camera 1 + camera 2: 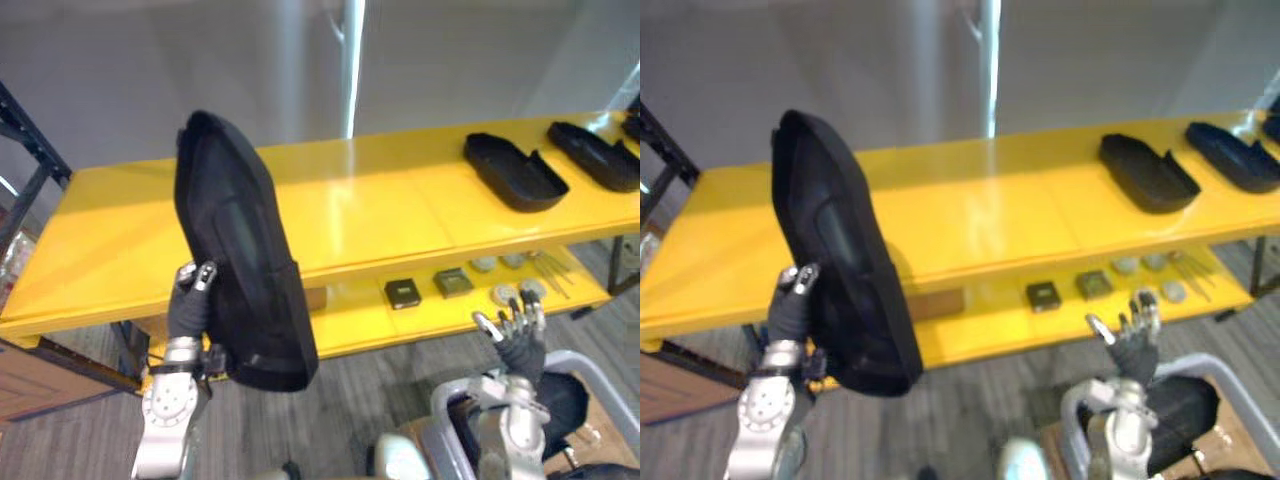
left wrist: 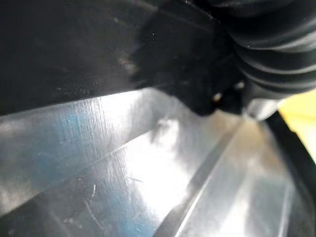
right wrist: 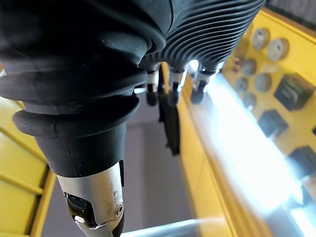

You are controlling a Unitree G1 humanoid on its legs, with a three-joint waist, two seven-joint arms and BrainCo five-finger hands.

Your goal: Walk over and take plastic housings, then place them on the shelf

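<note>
My left hand point(image 1: 188, 305) is shut on the left edge of a large black plastic housing point(image 1: 240, 250), which stands upright and tilted in front of the yellow shelf point(image 1: 380, 200). The housing's shiny inner face point(image 2: 123, 163) lies close against the hand's dark cover point(image 2: 266, 44). Two more black housings point(image 1: 512, 170) point(image 1: 595, 155) lie flat on the shelf's top board at the right. Low at the right, in front of the lower board, my right hand point(image 1: 515, 330) is open and holds nothing; its fingers point(image 3: 173, 91) are spread and point upward.
The lower yellow board point(image 1: 360, 320) carries small dark blocks point(image 1: 403, 293) and several grey discs point(image 1: 505, 295). A black rack frame point(image 1: 25, 140) stands at the far left. A grey tube frame point(image 1: 600, 370) with dark contents sits at the lower right.
</note>
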